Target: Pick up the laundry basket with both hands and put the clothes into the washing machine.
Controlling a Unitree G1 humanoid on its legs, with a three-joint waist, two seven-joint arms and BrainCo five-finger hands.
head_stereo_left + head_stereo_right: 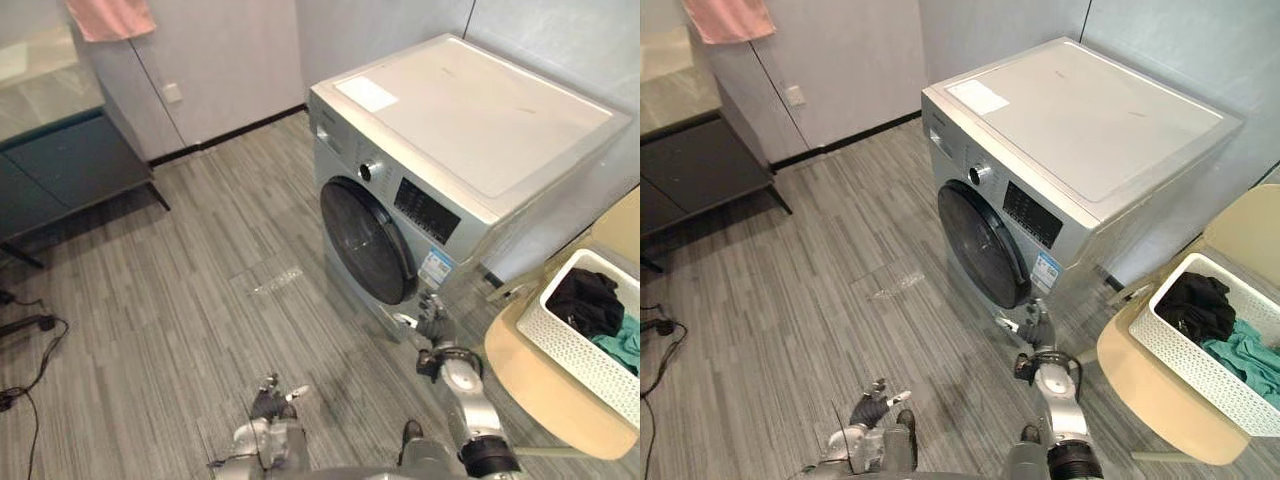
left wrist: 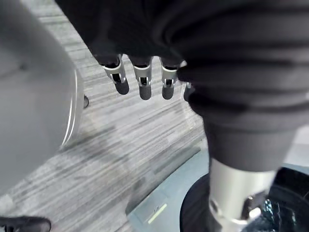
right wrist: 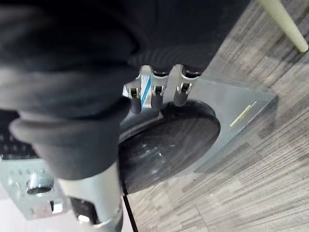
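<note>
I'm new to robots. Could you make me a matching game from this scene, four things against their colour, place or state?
Things:
1. washing machine door
2. laundry basket
3. cloth
4. right hand

Descriptions:
A. pink, hanging at the top left
B. white, on a beige chair
C. dark, round, shut
D. open, by the door's lower edge

Pairs: 1-C, 2-B, 3-A, 4-D
</note>
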